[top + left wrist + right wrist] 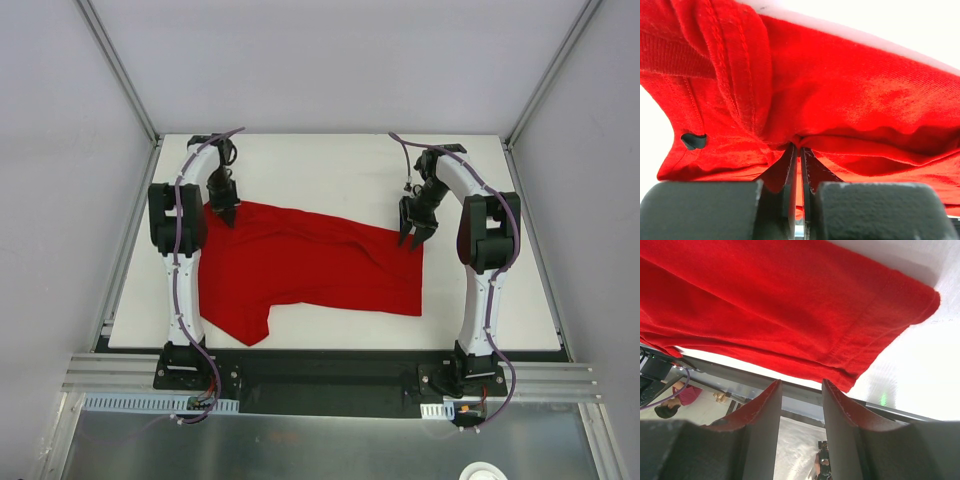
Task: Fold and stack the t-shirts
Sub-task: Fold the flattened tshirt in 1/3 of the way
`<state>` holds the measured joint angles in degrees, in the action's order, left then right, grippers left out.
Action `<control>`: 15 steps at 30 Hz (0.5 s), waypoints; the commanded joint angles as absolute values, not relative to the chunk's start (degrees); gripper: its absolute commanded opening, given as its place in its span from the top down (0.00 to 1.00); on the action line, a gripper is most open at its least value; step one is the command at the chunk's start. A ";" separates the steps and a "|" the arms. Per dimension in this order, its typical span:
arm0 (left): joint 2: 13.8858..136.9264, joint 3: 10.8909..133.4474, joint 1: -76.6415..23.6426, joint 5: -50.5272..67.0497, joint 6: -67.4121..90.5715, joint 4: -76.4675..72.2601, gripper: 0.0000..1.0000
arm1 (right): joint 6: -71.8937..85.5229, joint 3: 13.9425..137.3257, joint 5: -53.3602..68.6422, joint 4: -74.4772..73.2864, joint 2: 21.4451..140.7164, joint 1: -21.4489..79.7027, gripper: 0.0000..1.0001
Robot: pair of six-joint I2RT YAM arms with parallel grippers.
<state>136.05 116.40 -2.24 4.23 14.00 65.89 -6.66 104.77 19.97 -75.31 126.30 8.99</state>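
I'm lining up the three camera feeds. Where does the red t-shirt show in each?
Top external: red t-shirt spread mid-table between the arms.
Left wrist: fills the frame, a fold pinched in the shut left gripper at bottom centre.
Right wrist: across the top, hemmed corner at right, beyond the open right gripper.
Shared landmark: the white table, bare beside the cloth in all three.

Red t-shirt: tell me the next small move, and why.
Probably ease the right gripper onto the far right corner of the t-shirt and close it. The left gripper pinches the far left corner, while the right one's jaws stand open, with the hem just ahead of them.
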 commanded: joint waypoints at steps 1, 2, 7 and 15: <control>132.45 116.45 -2.81 4.22 13.27 67.06 1.00 | -6.86 106.35 20.57 -82.79 126.48 9.40 0.59; 131.93 116.54 -2.81 4.13 13.27 67.06 1.00 | -6.86 106.43 20.57 -82.79 126.47 9.49 0.59; 129.21 116.72 -2.90 2.90 13.01 67.06 1.00 | -6.86 106.44 20.65 -82.88 126.47 9.67 0.59; 121.91 111.54 -3.34 0.35 12.39 68.11 1.00 | -6.94 106.35 20.92 -82.79 126.56 9.84 0.59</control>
